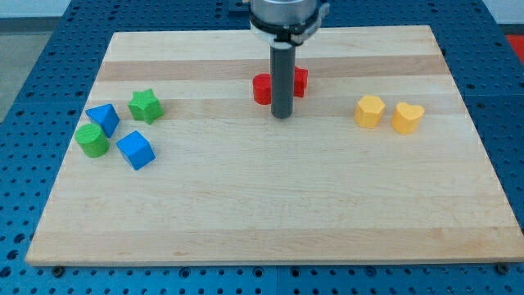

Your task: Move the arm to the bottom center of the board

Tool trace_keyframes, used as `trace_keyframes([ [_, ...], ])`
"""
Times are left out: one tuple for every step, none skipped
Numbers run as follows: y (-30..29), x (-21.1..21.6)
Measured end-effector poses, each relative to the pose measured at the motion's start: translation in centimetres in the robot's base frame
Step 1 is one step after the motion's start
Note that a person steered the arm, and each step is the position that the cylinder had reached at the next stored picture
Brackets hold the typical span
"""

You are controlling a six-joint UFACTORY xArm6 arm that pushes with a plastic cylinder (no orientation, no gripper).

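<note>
Pale wood, striped in lighter and darker bands, makes up the counter (pixel 270 213) on which our tip (pixel 282 115) rests, a little above the middle of the board and close to its centre line from side to side. Our tool is only a straight dark rod, so it has nothing to spread, press together or pinch with; it simply stands upright.

Just behind the rod we see two red blocks: the left red block (pixel 262 88) and the right red block (pixel 300 80), one peeking out on each side of the shaft. We cannot tell whether the rod touches either of them.

Well apart at the view's right sit a yellow block (pixel 369 111) and, just beside it, a yellow heart (pixel 407 118). At the view's left cluster a green star (pixel 145 106), a blue block (pixel 103 119) near it, a green block (pixel 92 140) and a blue cube (pixel 135 150).

By our judgement, the task is barely begun: the goal, the bottom centre of the board, lies straight down the view from our tip, and the whole lower half has yet to be crossed. No block stands in that path.
</note>
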State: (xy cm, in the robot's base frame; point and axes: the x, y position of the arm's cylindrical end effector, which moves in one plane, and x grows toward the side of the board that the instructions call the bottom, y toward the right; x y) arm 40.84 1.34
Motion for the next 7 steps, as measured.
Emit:
trace_keyframes([
  [2.0,4.1],
  [3.8,5.0],
  [0.2,6.5],
  [-1.7,7.9],
  [-1.7,7.9],
  [-3.9,16.6],
  [-12.4,20.1],
])
